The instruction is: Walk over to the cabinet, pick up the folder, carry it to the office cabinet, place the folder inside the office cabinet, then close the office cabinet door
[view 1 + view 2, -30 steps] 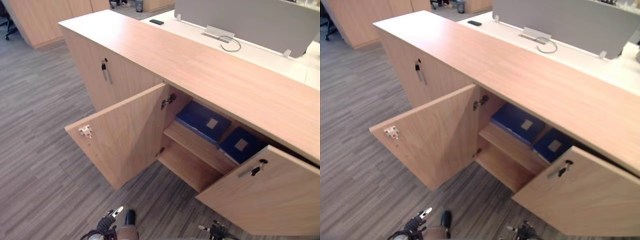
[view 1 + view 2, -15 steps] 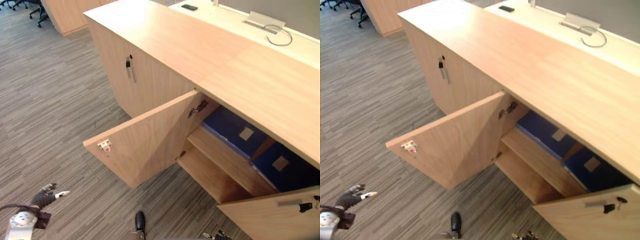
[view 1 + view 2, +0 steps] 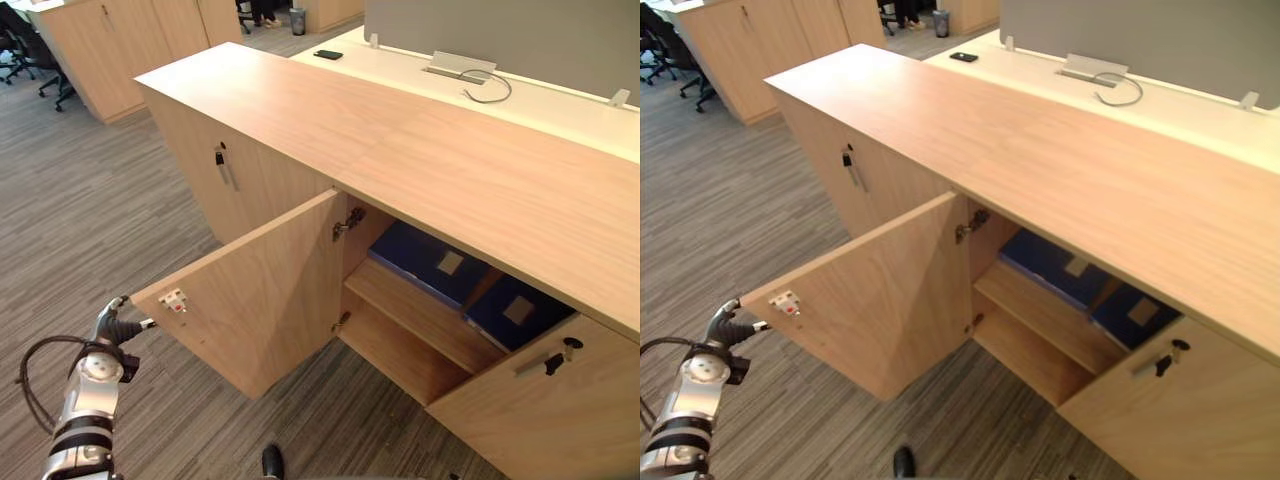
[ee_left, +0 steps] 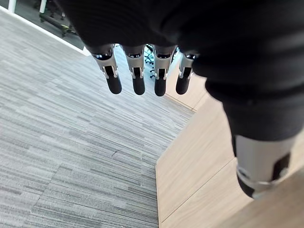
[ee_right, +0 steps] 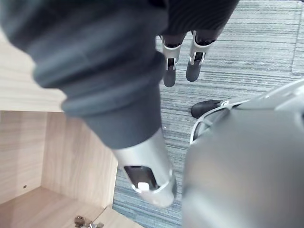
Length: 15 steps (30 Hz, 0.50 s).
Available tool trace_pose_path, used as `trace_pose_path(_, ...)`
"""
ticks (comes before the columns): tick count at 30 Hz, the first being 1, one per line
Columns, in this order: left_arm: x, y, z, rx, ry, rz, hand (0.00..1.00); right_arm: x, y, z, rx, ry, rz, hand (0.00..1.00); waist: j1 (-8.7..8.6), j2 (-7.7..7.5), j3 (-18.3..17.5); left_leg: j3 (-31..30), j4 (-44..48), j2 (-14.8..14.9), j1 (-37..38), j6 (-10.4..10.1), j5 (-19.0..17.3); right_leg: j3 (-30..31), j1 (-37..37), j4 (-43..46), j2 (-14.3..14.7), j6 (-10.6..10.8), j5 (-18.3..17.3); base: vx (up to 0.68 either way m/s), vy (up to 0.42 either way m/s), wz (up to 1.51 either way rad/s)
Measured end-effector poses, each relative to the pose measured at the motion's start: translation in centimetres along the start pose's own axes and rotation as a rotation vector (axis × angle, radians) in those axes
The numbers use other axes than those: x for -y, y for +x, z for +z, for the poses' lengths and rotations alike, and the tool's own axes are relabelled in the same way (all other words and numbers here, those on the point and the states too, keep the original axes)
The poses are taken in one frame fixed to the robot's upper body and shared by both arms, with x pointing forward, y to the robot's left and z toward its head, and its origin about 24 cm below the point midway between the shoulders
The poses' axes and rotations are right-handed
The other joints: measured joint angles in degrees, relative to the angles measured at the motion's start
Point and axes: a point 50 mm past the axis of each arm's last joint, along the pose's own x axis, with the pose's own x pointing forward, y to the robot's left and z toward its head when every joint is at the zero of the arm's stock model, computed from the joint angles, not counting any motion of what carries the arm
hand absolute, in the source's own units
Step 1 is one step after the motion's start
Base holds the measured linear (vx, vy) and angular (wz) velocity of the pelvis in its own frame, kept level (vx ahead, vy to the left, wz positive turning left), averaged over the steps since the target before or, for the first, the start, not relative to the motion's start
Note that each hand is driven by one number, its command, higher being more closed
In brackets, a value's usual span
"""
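Light-wood office cabinet (image 3: 400,150) has both doors open: left door (image 3: 270,290) swung wide, right door (image 3: 560,410) partway. Blue folder (image 3: 425,262) lies flat on the upper shelf (image 3: 410,315) inside, second folder (image 3: 515,310) beside it. Left hand (image 3: 113,325) sits just off the left door's free edge, fingers (image 4: 137,80) straight, holding nothing; contact with the door is hard to call. Right hand (image 5: 194,64) hangs over grey carpet (image 5: 266,47), fingers relaxed, empty.

The left blue folder (image 3: 425,262) and the right blue folder (image 3: 515,310) lie with their far ends hidden under the cabinet top (image 3: 400,150). The right door (image 3: 545,420) is cut off at the frame edge. A small dark object (image 3: 327,54) on the white desk (image 3: 560,105) is too small to identify.
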Motion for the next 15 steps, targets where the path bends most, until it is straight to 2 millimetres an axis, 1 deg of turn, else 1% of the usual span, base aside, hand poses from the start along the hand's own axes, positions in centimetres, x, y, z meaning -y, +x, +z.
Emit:
trace_pose_path(3,2.4,-0.3,0.6,0.017,0.039,-0.042,0.00,-0.3,0.0,-0.1,0.002,0.005,0.000,0.00,0.05,-0.95,0.24,0.36,0.03,-0.89,-0.04,0.13,-0.26,0.17,0.04,-0.07,-0.53,0.48,0.30,0.05,0.039,-0.03)
trace_pose_path(4,2.9,-0.5,0.7,0.023,0.053,-0.054,0.00,-0.3,0.0,-0.1,0.001,0.005,0.001,0.00,0.11,-1.14,0.18,0.38,0.04,-1.05,-0.06,0.12,-0.33,0.22,0.08,-0.10,-0.65,0.49,0.30,0.08,0.040,0.04)
trace_pose_path(6,4.8,-1.4,1.2,0.070,0.094,-0.110,0.00,-0.6,0.0,-0.2,0.000,0.001,0.009,0.00,0.27,-1.95,-0.29,0.79,0.08,-1.55,-0.02,0.12,-0.47,0.26,0.09,-0.15,-1.17,0.49,0.30,0.09,0.051,0.01)
trace_pose_path(7,5.3,-1.5,1.4,0.081,0.104,-0.125,0.00,-0.7,0.0,-0.2,0.000,0.001,0.010,0.00,0.28,-2.04,-0.35,0.84,0.08,-1.62,-0.02,0.12,-0.47,0.26,0.10,-0.14,-1.24,0.49,0.30,0.09,0.048,0.02)
trace_pose_path(9,8.6,-3.3,0.8,0.098,0.140,-0.243,0.00,-0.8,0.0,0.0,0.004,-0.003,0.005,0.00,0.52,-2.13,-0.38,0.97,0.09,-2.05,0.01,0.12,-0.47,0.17,0.24,-0.13,-1.65,0.50,0.32,0.05,0.037,0.04)
trace_pose_path(11,10.9,-4.6,0.8,0.122,0.167,-0.330,0.00,-0.9,0.0,0.1,0.006,-0.006,0.004,0.00,0.68,-2.15,-0.39,0.96,0.07,-2.13,0.02,0.13,-0.46,-0.04,0.32,-0.09,-1.74,0.56,0.35,0.00,0.013,0.02)
trace_pose_path(12,12.7,-5.7,1.3,0.164,0.193,-0.413,0.00,-1.0,0.1,0.2,0.009,-0.007,0.002,0.00,0.66,-2.18,-0.37,0.95,0.04,-2.13,0.02,0.13,-0.46,-0.08,0.30,-0.04,-1.79,0.62,0.39,0.00,0.000,0.00)
trace_pose_path(13,13.6,-6.3,1.6,0.192,0.199,-0.454,0.00,-1.0,0.1,0.3,0.011,-0.007,0.002,0.00,0.59,-2.20,-0.36,0.96,0.03,-2.14,0.02,0.14,-0.46,-0.08,0.26,-0.04,-1.84,0.67,0.42,-0.05,0.036,-0.04)
trace_pose_path(14,15.0,-7.4,2.2,0.235,0.199,-0.518,0.00,-1.1,0.1,0.5,0.014,-0.008,0.002,0.00,0.35,-2.21,-0.35,0.97,0.01,-2.20,0.03,0.17,-0.43,-0.08,0.20,-0.03,-2.01,0.77,0.48,-0.04,0.034,-0.04)
trace_pose_path(15,15.7,-8.0,2.5,0.260,0.190,-0.558,0.00,-1.2,0.1,0.4,0.013,-0.008,0.001,0.00,0.23,-2.21,-0.35,0.96,0.01,-2.22,0.03,0.20,-0.41,-0.08,0.20,-0.02,-2.13,0.86,0.53,-0.06,0.048,-0.03)
